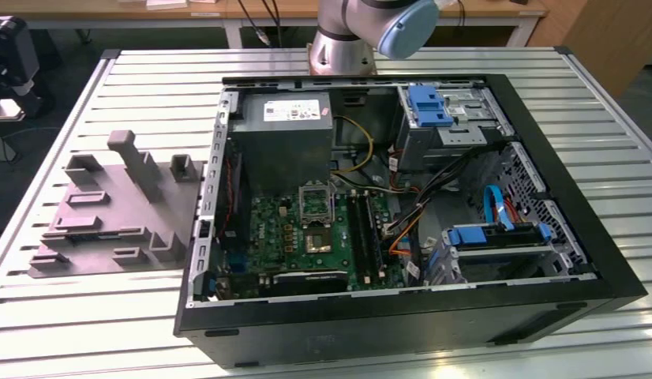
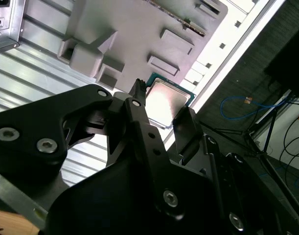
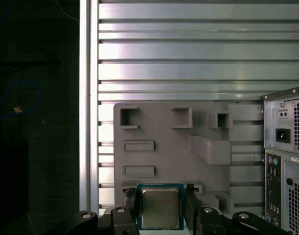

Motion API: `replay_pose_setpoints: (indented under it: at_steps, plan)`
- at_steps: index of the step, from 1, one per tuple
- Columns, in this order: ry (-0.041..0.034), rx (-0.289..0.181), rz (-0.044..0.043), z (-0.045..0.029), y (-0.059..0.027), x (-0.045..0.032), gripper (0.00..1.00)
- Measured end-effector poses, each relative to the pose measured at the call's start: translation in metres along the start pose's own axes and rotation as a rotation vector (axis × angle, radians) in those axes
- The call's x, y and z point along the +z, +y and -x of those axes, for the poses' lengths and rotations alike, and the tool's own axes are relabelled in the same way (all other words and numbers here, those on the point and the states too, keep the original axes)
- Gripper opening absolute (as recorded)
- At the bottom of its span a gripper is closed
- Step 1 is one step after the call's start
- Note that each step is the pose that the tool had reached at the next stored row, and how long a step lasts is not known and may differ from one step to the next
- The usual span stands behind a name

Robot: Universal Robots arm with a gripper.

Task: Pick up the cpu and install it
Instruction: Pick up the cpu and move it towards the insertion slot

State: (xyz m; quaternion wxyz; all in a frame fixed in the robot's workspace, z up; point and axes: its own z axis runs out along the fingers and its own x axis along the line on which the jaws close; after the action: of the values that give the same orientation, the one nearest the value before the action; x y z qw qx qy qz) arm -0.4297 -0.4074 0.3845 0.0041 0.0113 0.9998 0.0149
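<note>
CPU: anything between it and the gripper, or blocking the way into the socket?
Nothing between them: the cpu sits clamped in the gripper, above the grey fixture. In the exterior view, nothing visibly lies over the motherboard socket in the open case.

There is one cpu (image 3: 160, 208). There is one pincer (image 3: 161, 201) with two fingers (image 3: 190, 203). There is one robot arm (image 1: 357, 31), one grey holder (image 1: 105, 213), one open computer box (image 1: 410, 332) and one bench (image 1: 52, 316).
</note>
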Motion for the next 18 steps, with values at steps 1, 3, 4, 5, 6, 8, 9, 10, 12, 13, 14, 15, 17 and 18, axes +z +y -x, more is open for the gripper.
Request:
replay_pose_setpoints:
  at_steps: [1,3,4,5,6,8,9,10,12,13,14,15,17,18]
  plan:
    - [0.0000,0.000,0.0000,0.0002,0.0000,0.0000,0.47]
    - [0.0000,0.000,0.0000,0.0007,0.0000,0.0000,0.47]
    - [0.0000,0.000,0.0000,0.0009,0.0000,0.0000,0.47]
    - [0.0000,0.000,0.0000,0.0012,0.0000,0.0000,0.47]
    - [0.0000,0.000,-0.0001,0.0015,0.0000,0.0000,0.47]
    - [0.0000,0.000,0.0000,0.0019,0.0000,0.0000,0.47]
    - [0.0000,0.000,0.0000,0.0023,0.0000,0.0000,0.47]
    - [0.0000,0.000,0.0000,0.0026,0.0000,0.0000,0.47]
    - [0.0000,0.000,0.0000,0.0032,0.0001,0.0000,0.47]
    - [0.0000,0.000,0.0000,0.0036,0.0001,0.0000,0.47]
    - [0.0000,0.000,0.0000,0.0039,0.0001,0.0000,0.47]
    - [0.0000,0.000,0.0000,0.0043,0.0001,0.0000,0.47]
    - [0.0000,0.000,0.0000,0.0048,0.0001,0.0000,0.47]
    - [0.0001,0.000,0.0000,0.0051,0.0001,0.0000,0.47]
